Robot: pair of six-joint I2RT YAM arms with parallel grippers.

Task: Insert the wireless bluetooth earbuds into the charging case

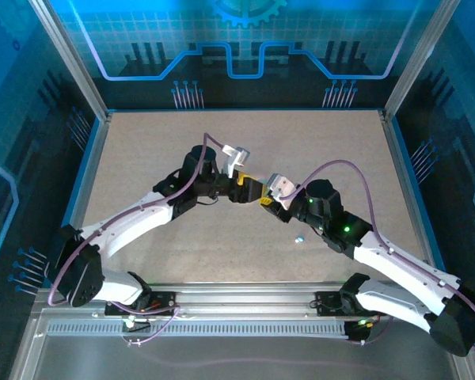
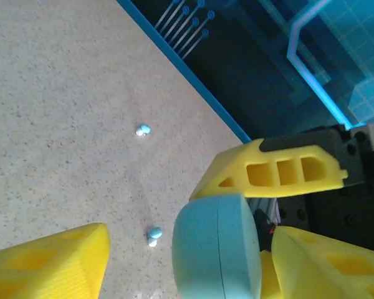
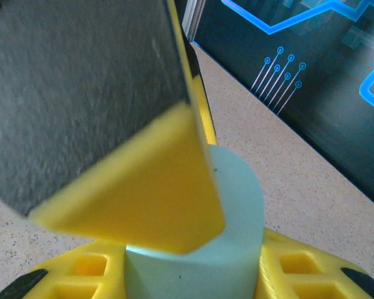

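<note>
Holding the case (image 2: pixel 215 249) up off the surface (image 2: pixel 62 93) is the right tool (image 3: pixel 196 268). Its two fingers (image 3: pixel 115 248) are clenched on the case from either side. I judge that keeps it steady in mid-air, near the middle of the surface, where the other arm can reach it.

My left tool (image 2: pixel 190 237) straddles the same case from the opposite direction. One finger sits against it or just behind it, I cannot tell which. The other stands apart, with bare surface showing in the gap, so I call this tool released, gripping nothing. With both tools around one small body, my guess is that the left is meant to open it while the right keeps hold.

As for contents, the two halves of the case meet along a thin line, so it looks closed, and I cannot see what is inside. The earbuds (image 2: pixel 153 235) are outside it, lying on the surface as small pale blue-and-white bits. One is just left of the case in the left wrist view, and another (image 2: pixel 143 129) lies farther off. From above, one shows right of centre, nearer than the tools. They can go in only once the case is open.
</note>
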